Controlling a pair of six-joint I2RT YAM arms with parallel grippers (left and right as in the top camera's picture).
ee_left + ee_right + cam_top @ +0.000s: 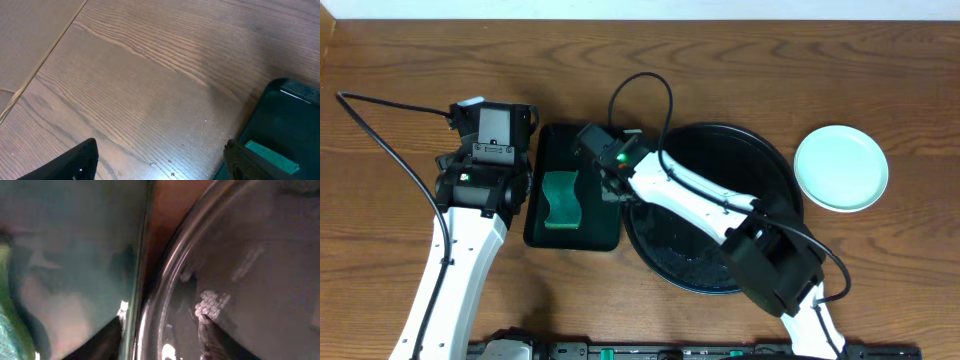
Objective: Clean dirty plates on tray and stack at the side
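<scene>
Left gripper (160,150): hangs over bare tabletop (380,220) toward the left edge, jaws wide, nothing in them.
Small rectangular tray (605,215): left of centre, and the green sponge (560,198) lies flat on it, touched by neither arm.
Right gripper (160,325): reaches across to the seam where the two trays meet. Its jaws are parted, one finger over each tray, gripping nothing that I can see.
Round tray (720,160): mid-table, black, with no plate on it.
Plates (840,168): off the tray and by the right edge of the tabletop, just beside its rim. A pale mint one shows on top; I can't count any beneath.
Step in hand: looks like the wrap-up, with the sponge parked and the wiping apparently finished.
Next move: the right arm should lift straight up and draw back, without catching either tray rim.
</scene>
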